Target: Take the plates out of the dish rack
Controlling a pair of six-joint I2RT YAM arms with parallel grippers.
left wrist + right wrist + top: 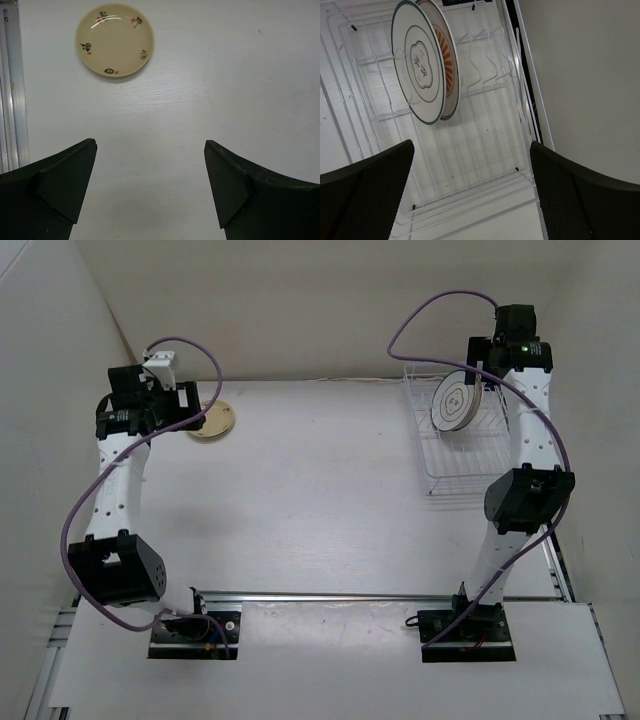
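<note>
The white worktop (pixel 300 500) is carrying everything, and my two arms are reaching up along its left and right sides. The dish rack (pixel 450 462) is sitting at the far right of it, close beside the right wall. Its wire floor is lying bare at the near end.

Two plates are standing on edge in the rack's far end. The white plate with dark rings (pixel 418 65) is facing the rack's left side and covering most of the plate with the orange sunburst (pixel 451 60) just behind it. I cannot tell whether the two are touching. The cream-tan plate (pixel 114 40) is lying flat on the worktop at the far left, well apart from the rack, and it is showing small dark and red marks around its rim.

My right pincer (pixel 471 147) is hanging over the rack's near end with its fingers spread wide and grasping nothing. The two standing plates are lying beyond its tips. My left pincer (pixel 149 147) is likewise hanging released over bare worktop, near the cream-tan plate but not touching it.
</note>
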